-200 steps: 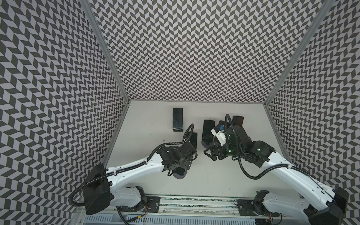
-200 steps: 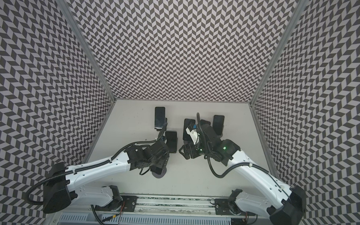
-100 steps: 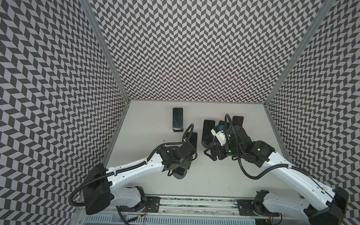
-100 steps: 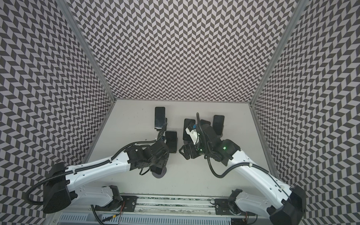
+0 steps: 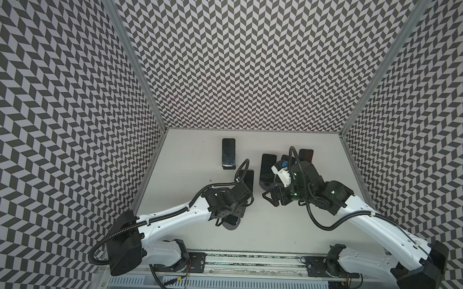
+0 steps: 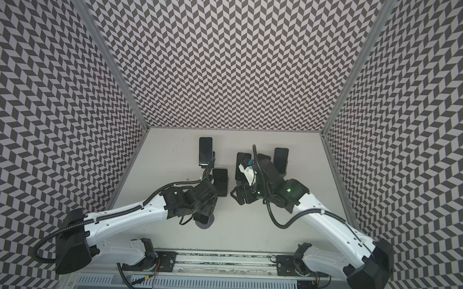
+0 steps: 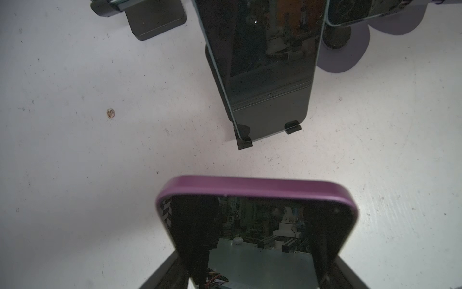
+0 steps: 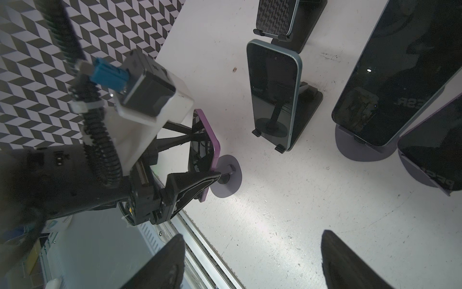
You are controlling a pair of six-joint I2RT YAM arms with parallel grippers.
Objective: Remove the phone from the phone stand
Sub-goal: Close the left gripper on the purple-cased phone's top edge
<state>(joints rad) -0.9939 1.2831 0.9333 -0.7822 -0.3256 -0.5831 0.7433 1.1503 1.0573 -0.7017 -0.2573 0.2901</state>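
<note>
— Where's the purple phone (image 7: 255,212)?
— Upright against its round stand (image 8: 231,185), near the tabletop's (image 8: 300,200) front edge, screen toward the arm. The left claw (image 8: 203,154) grips it by its two long edges.
— And the other arm?
— The right claw (image 8: 253,236) hangs above the tabletop, fingers spread, empty, beside other propped-up phones (image 8: 273,100).

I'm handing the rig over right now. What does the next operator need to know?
Left claw: jaws on either side of the purple phone, at its long edges; I cannot confirm a firm grip.
Right claw: open, empty, over the table.
The purple phone sits on its round-based stand.
Done: the left claw has reached the phone.
Left: secure the grip, lift the phone clear of the stand.
</note>
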